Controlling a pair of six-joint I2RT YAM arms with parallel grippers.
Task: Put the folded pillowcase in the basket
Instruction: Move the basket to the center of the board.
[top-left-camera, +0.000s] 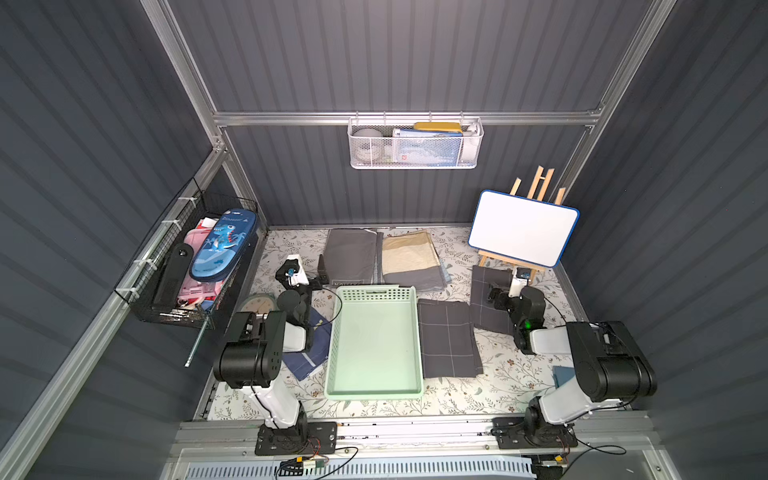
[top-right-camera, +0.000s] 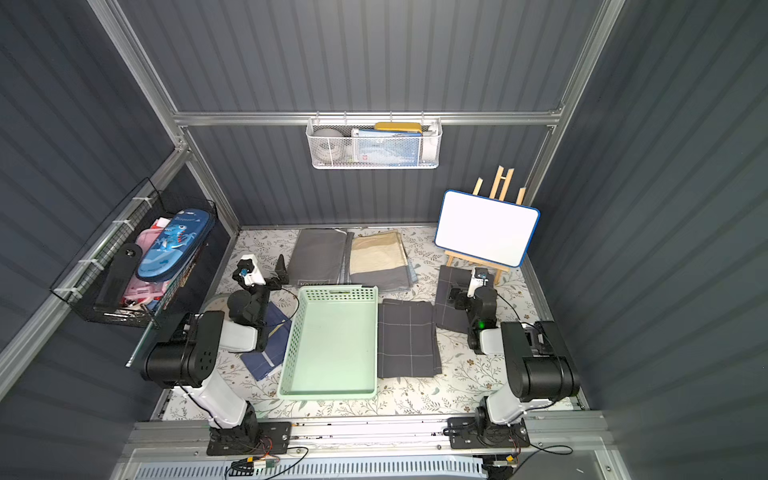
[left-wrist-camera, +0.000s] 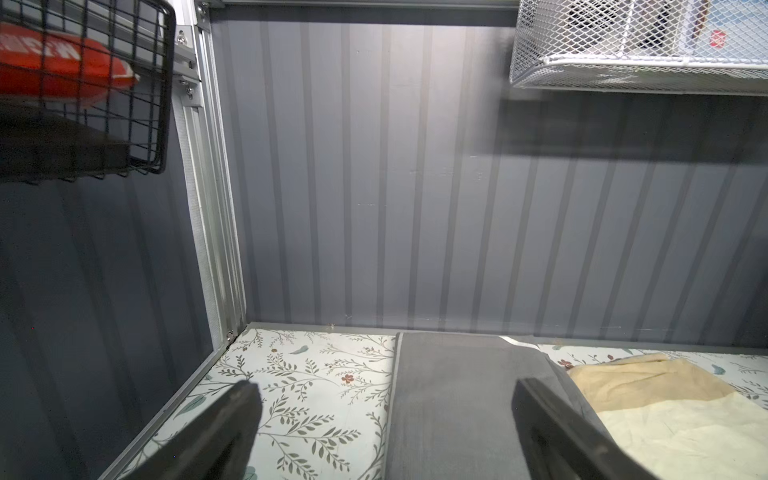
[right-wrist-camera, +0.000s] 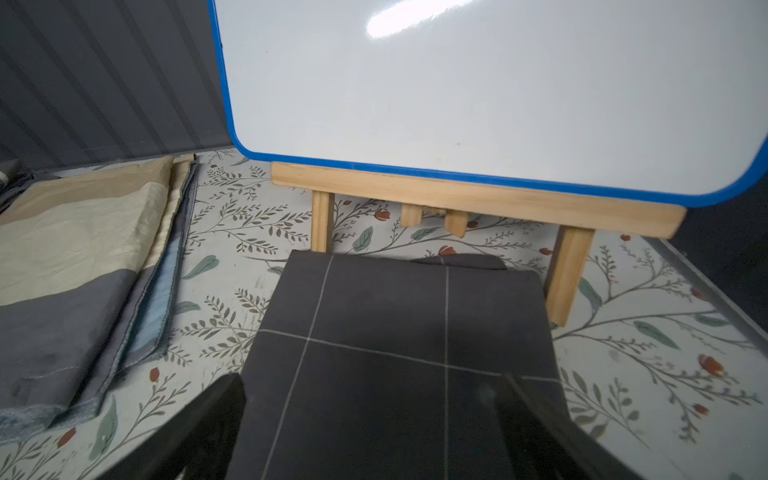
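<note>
Robot test cell dressed as a household corner. Grey ribbed panels (top-left-camera: 395, 62) in an aluminium frame (top-left-camera: 291, 118) enclose a table with a floral cover (top-left-camera: 498, 374). A left arm (top-left-camera: 249, 357) and a right arm (top-left-camera: 606, 361) are bolted to a front rail (top-left-camera: 415, 432). Domestic props: folded linens (top-left-camera: 409, 259), mesh basket (top-left-camera: 415, 145), wire basket (top-left-camera: 183, 274), whiteboard (top-left-camera: 523, 228) on an easel (top-left-camera: 538, 183).

The basket (top-left-camera: 399, 294) was smooth pale green plastic with a low sheen and perforated walls. The checked pillowcase (top-left-camera: 446, 338) was matt dark grey woven cloth with thin pale lines. The whiteboard (top-left-camera: 523, 227) had a glossy white face that reflected light, edged in blue plastic. Its easel (right-wrist-camera: 469, 197) was bare light wood. The frame rail (top-left-camera: 291, 118) was dull silver metal.
</note>
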